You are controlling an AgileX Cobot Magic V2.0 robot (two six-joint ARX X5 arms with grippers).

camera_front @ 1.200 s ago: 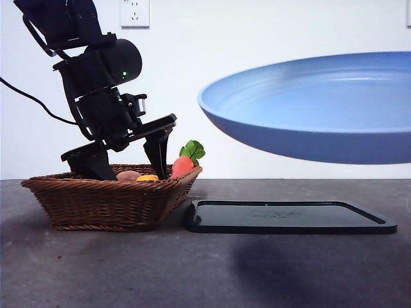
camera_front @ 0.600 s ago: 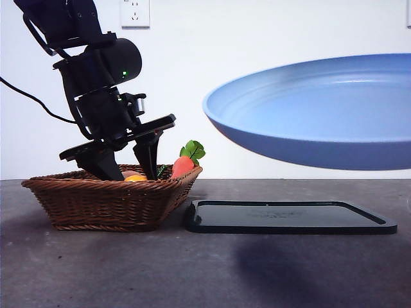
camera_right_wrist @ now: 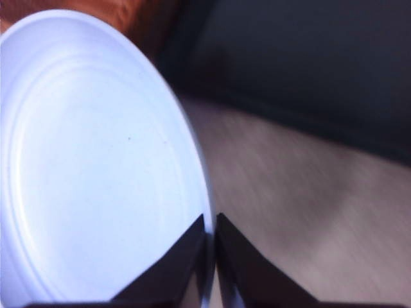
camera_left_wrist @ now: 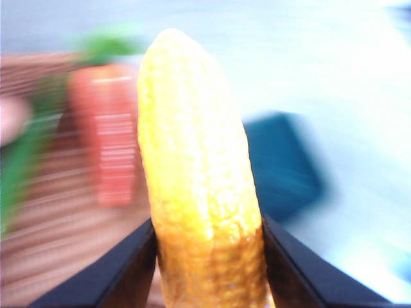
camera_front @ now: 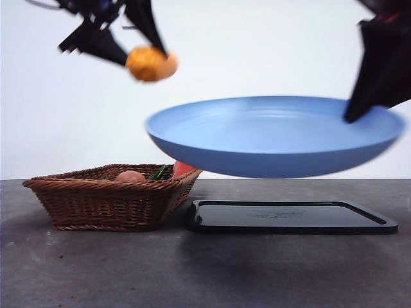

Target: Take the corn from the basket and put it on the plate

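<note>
My left gripper (camera_front: 131, 48) is high at the upper left of the front view, shut on the yellow-orange corn (camera_front: 151, 63) and well above the wicker basket (camera_front: 103, 200). In the left wrist view the corn (camera_left_wrist: 196, 179) stands between the two jaws. My right gripper (camera_front: 359, 112) is shut on the far right rim of the blue plate (camera_front: 270, 138), which hangs in the air over the table. The right wrist view shows the plate (camera_right_wrist: 96, 167) pinched at its rim by my right gripper (camera_right_wrist: 210, 224).
A carrot (camera_front: 180, 169) and a pinkish-tan rounded item (camera_front: 130, 176) lie in the basket. A flat black tray (camera_front: 289, 216) rests on the table to the right of the basket, under the plate.
The left gripper rose out of the basket with the corn. The plate moved left and lower, and the right gripper came into the front view.
</note>
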